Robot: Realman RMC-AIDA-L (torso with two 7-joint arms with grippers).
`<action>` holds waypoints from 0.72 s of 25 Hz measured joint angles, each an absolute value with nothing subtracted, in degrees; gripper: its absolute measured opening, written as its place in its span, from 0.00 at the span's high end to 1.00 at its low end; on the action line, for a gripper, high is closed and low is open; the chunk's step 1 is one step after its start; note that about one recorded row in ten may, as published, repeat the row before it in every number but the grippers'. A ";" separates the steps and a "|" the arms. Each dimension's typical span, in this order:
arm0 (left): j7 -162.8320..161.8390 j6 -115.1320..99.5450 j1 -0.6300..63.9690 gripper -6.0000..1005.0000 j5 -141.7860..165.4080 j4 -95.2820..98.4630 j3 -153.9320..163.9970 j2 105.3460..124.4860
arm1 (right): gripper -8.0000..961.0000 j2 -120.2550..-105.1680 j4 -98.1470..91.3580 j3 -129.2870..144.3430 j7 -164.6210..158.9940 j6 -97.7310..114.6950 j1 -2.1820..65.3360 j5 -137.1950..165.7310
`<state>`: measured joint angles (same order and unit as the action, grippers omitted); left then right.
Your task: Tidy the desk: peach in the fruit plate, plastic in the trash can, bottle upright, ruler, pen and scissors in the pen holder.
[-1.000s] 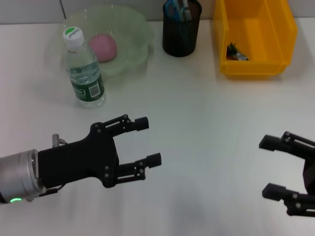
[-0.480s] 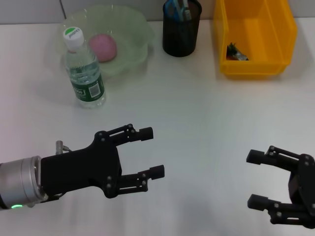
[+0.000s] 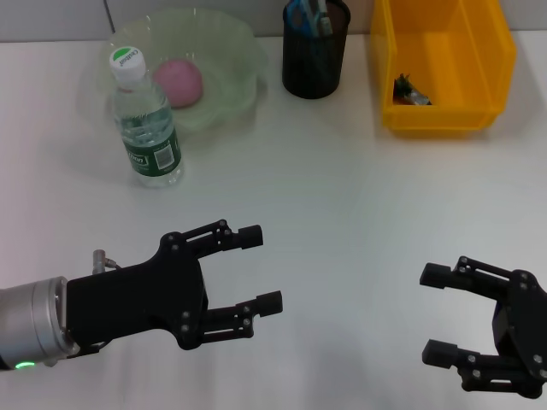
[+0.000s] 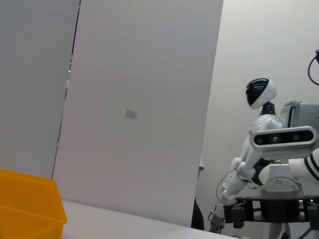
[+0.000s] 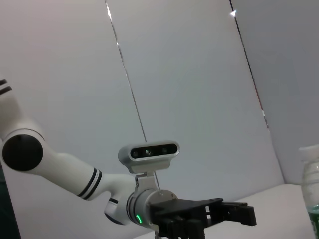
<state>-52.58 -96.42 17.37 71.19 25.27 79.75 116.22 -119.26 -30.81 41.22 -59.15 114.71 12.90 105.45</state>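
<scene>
The pink peach [image 3: 179, 82] lies in the pale green fruit plate [image 3: 231, 51] at the back left. The water bottle [image 3: 145, 122] stands upright just in front of the plate; its edge [image 5: 311, 191] also shows in the right wrist view. The black mesh pen holder [image 3: 314, 49] at the back holds blue-handled scissors [image 3: 308, 16]. A scrap of plastic [image 3: 410, 90] lies in the yellow trash can [image 3: 444, 64]. My left gripper [image 3: 259, 267] hovers open and empty over the front left of the desk, also seen as the left gripper [image 5: 234, 214] in the right wrist view. My right gripper [image 3: 436, 314] is open and empty at the front right.
The white desk [image 3: 342, 188] stretches between the grippers and the items along the back edge. In the left wrist view a corner of the yellow bin [image 4: 30, 209] shows, with another white robot [image 4: 261, 164] standing beyond the desk.
Both arms have drawn back toward the desk's front edge. The right gripper also shifted left. Bottle, peach, pen holder and bin have not moved.
</scene>
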 joint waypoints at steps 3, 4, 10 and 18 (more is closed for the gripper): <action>-52.56 -96.41 17.37 0.22 71.20 25.28 79.73 116.21 | 0.15 -119.26 -30.36 41.17 -59.15 115.01 13.06 105.22; -52.56 -96.40 17.37 0.22 71.20 25.29 79.72 116.21 | 0.15 -119.26 -30.33 41.15 -59.15 114.88 13.19 105.19; -52.55 -96.30 17.40 0.22 71.20 25.31 79.71 116.25 | 0.15 -119.26 -30.25 41.21 -59.15 114.48 13.52 105.39; -52.55 -96.40 17.40 0.22 71.19 25.31 79.71 116.21 | 0.15 -119.26 -30.21 41.23 -59.15 114.47 13.62 105.39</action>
<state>-52.55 -96.40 17.40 71.19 25.31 79.71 116.21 -119.26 -30.21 41.23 -59.15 114.47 13.62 105.39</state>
